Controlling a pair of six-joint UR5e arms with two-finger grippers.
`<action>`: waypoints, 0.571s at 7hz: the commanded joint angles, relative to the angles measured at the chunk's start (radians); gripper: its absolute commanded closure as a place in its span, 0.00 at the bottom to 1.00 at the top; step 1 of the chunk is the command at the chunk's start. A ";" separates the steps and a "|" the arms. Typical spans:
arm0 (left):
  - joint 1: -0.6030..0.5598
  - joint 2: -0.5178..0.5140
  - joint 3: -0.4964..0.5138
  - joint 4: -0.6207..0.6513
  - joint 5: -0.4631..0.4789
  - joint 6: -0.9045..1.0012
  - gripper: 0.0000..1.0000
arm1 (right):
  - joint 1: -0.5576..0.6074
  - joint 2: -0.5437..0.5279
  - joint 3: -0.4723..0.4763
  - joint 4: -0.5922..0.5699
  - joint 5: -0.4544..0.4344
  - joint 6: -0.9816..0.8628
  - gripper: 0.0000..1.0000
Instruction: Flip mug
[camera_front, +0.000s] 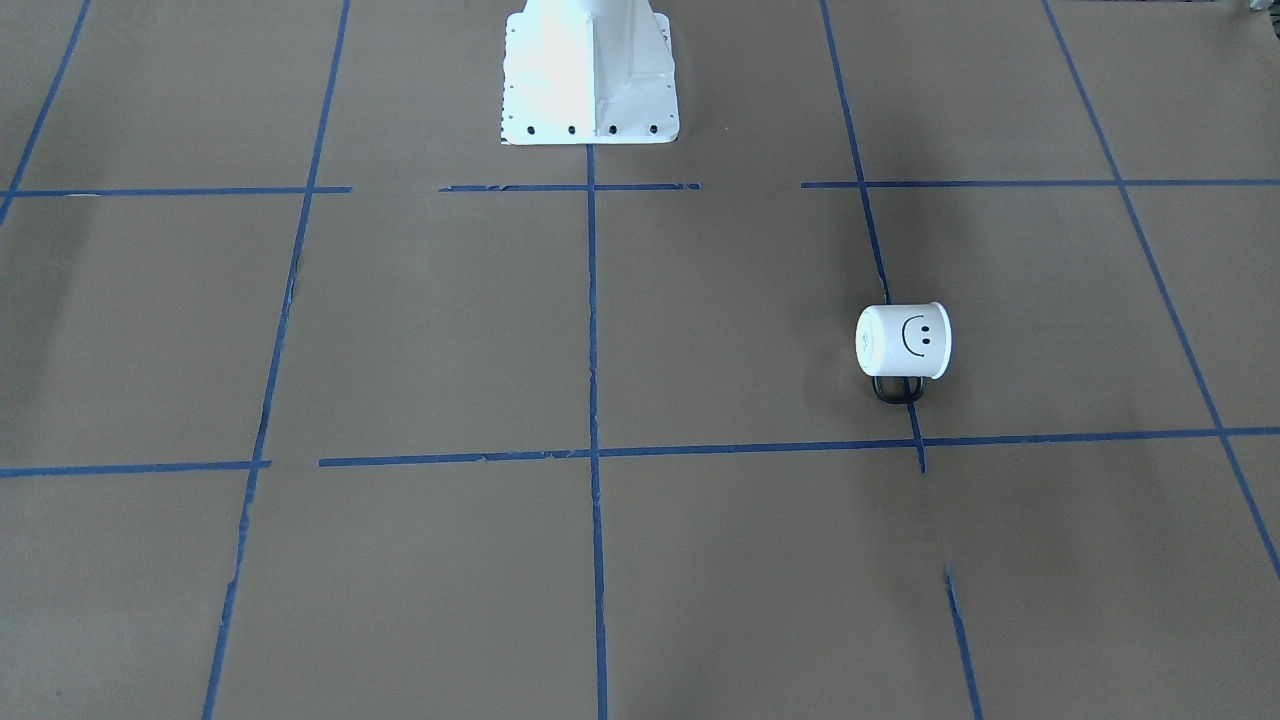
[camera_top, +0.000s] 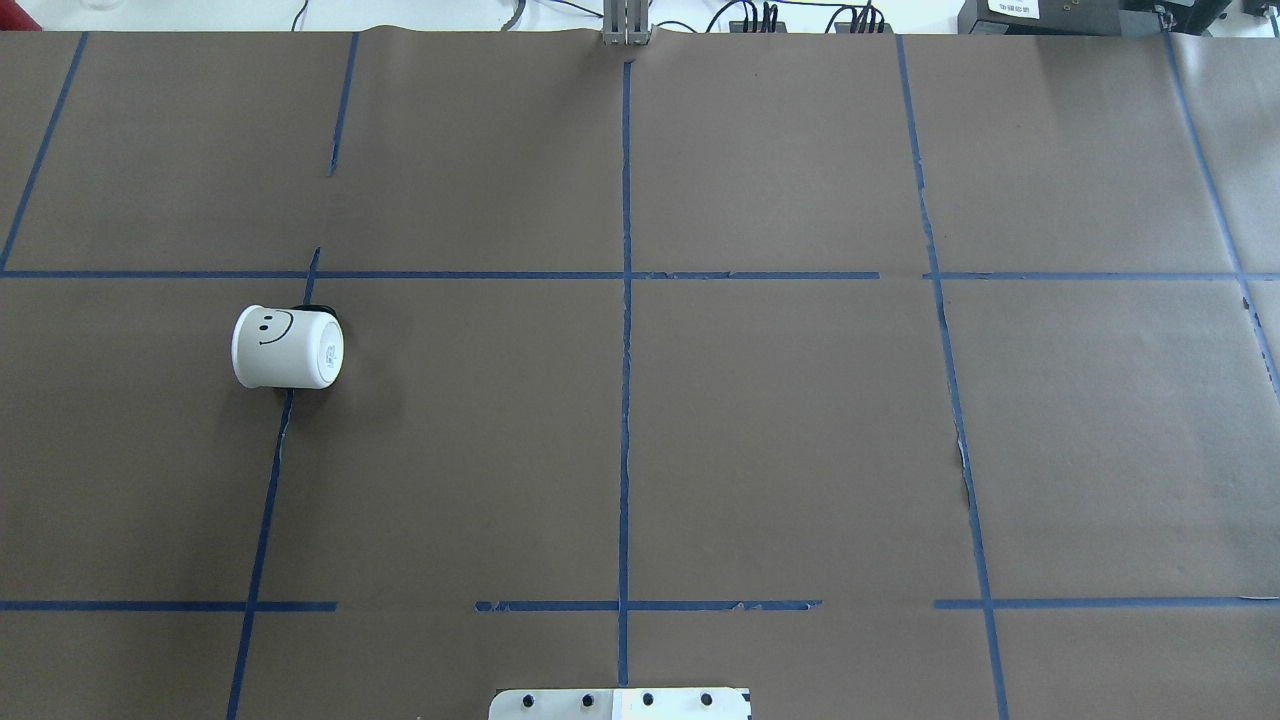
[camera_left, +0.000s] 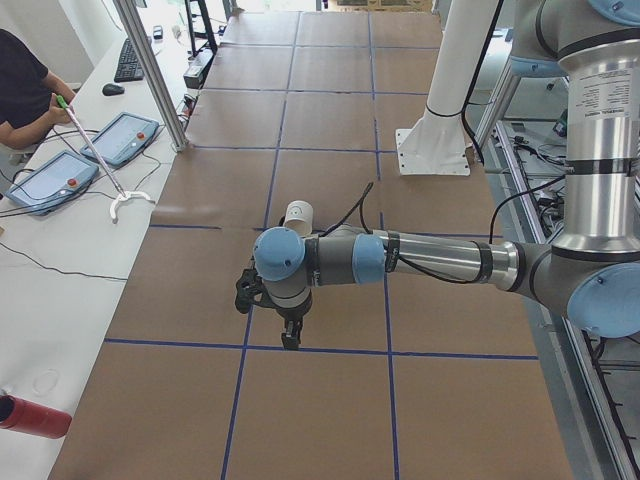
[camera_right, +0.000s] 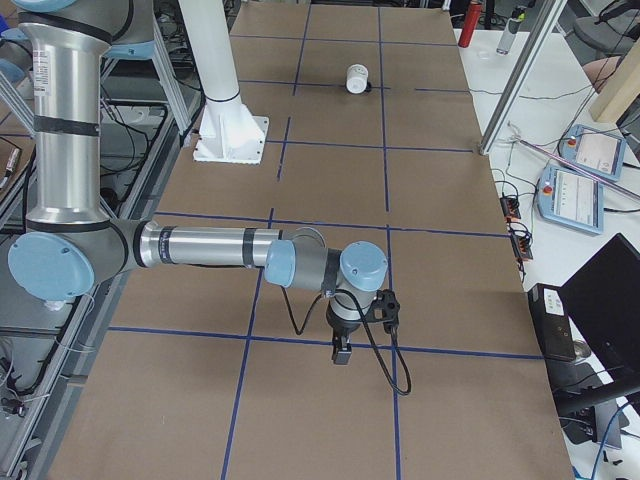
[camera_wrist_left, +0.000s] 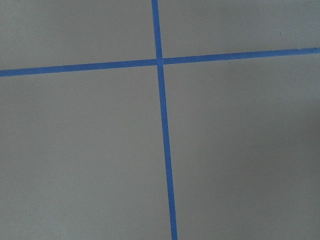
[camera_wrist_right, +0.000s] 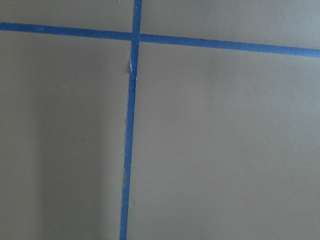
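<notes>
The white mug (camera_front: 903, 342) lies on its side on the brown paper, smiley face up, flat base toward the table's middle and black handle (camera_front: 897, 388) toward the operators' side. It is left of centre in the overhead view (camera_top: 288, 348), partly behind the near arm in the exterior left view (camera_left: 297, 213), and far off in the exterior right view (camera_right: 357, 78). My left gripper (camera_left: 290, 338) hangs over a tape line, nearer than the mug. My right gripper (camera_right: 341, 353) hangs far from it. I cannot tell if either is open. Both wrist views show only paper and tape.
Blue tape lines (camera_top: 625, 350) grid the paper. The white robot pedestal (camera_front: 590, 70) stands at the robot's table edge. A metal post (camera_left: 150, 75), tablets (camera_left: 120, 138) and a red can (camera_left: 35, 415) are on the operators' side bench.
</notes>
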 joint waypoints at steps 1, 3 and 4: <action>-0.002 -0.002 -0.028 0.001 0.010 0.009 0.00 | 0.000 0.000 0.000 0.000 0.000 0.000 0.00; -0.002 0.007 -0.041 -0.007 0.004 0.007 0.00 | 0.000 0.000 0.000 0.000 0.000 0.000 0.00; -0.002 0.001 -0.042 -0.008 -0.002 0.013 0.00 | 0.000 0.000 -0.002 0.000 0.000 0.000 0.00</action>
